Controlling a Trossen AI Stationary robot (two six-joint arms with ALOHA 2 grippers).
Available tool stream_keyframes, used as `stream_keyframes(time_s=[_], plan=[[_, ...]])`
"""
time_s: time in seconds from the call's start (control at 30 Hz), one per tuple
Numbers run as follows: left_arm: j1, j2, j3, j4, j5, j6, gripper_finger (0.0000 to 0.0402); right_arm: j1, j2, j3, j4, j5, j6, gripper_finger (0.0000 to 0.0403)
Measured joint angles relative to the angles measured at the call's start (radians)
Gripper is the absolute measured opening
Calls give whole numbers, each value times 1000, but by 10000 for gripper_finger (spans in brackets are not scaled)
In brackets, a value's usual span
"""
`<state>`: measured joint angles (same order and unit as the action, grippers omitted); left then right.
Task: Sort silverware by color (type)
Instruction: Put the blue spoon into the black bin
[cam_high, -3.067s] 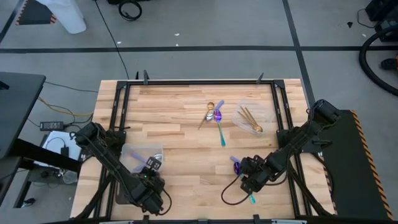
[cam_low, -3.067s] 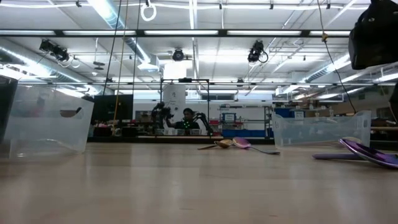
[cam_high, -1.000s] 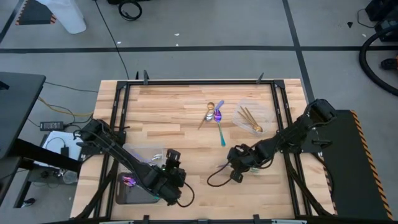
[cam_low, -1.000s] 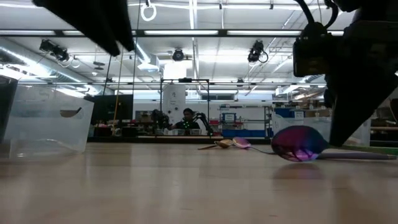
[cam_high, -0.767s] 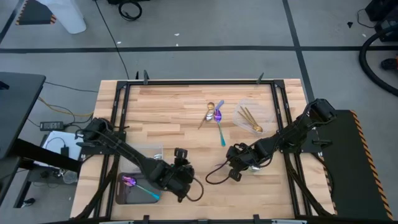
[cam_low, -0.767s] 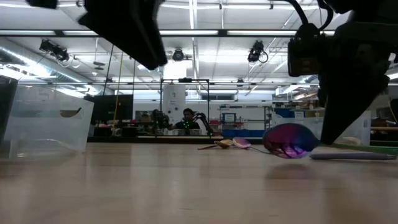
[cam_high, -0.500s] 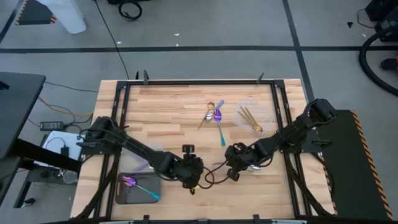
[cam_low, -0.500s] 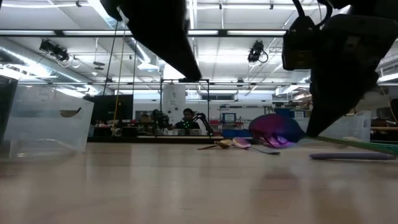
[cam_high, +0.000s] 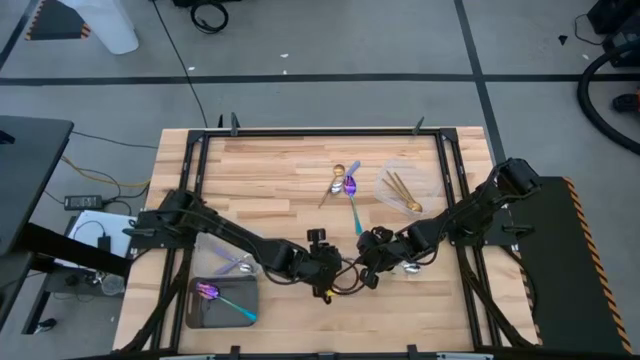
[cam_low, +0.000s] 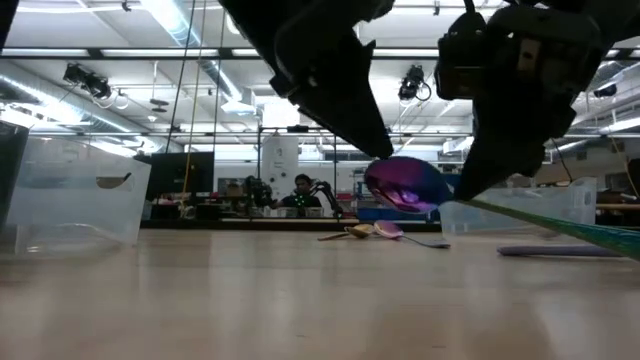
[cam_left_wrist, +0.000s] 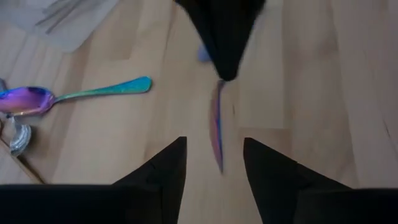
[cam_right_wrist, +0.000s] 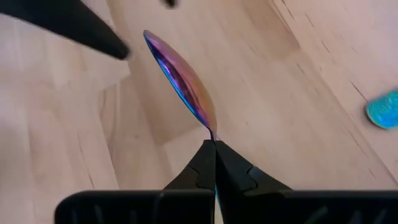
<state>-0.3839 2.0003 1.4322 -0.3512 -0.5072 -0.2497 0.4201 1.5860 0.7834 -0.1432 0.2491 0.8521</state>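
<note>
desk (cam_high: 280, 175): light wood planks, framed by black rails
far middle: a small cluster of spoons (cam_high: 343, 182) lying on the wood, one iridescent with a teal handle (cam_high: 355, 215)
far right: clear plastic tray (cam_high: 404, 187) holding gold pieces
near left: second clear tray (cam_high: 222, 252) and a dark grey tray (cam_high: 222, 303) with an iridescent spoon (cam_high: 222, 299) inside

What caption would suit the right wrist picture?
Right gripper shut on an iridescent spoon, raised over the wooden table toward the left gripper's finger.
</note>
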Motion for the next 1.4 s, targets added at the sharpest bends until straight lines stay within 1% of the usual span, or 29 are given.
stream_keyframes(time_s=[0.13,0.23,0.37,0.5,0.63,0.83,0.87,0.97,1.13,1.27,1.4], plan=[[19,0,0,-6,4,3,185,-3,0,0,31,1,-16,7],[19,0,0,-10,12,32,187,-2,0,0,41,18,-22,7],[18,0,0,-17,15,59,181,-2,0,0,57,20,-29,7],[19,0,0,-48,15,63,164,-2,0,0,88,22,-41,7],[19,0,0,-49,15,61,124,-2,0,0,108,23,-44,7],[18,0,0,-50,10,56,21,-2,0,0,125,22,-47,7],[18,-1,0,-50,13,58,15,-2,0,0,134,24,-53,10],[19,-2,0,-52,13,52,14,6,0,0,163,44,-76,26],[18,-5,0,-73,15,25,13,10,-3,0,173,45,-96,74],[7,-23,0,-139,15,-29,12,12,-3,0,172,42,-97,110],[-10,-62,0,-228,35,-94,12,23,-8,0,171,41,-116,132]])
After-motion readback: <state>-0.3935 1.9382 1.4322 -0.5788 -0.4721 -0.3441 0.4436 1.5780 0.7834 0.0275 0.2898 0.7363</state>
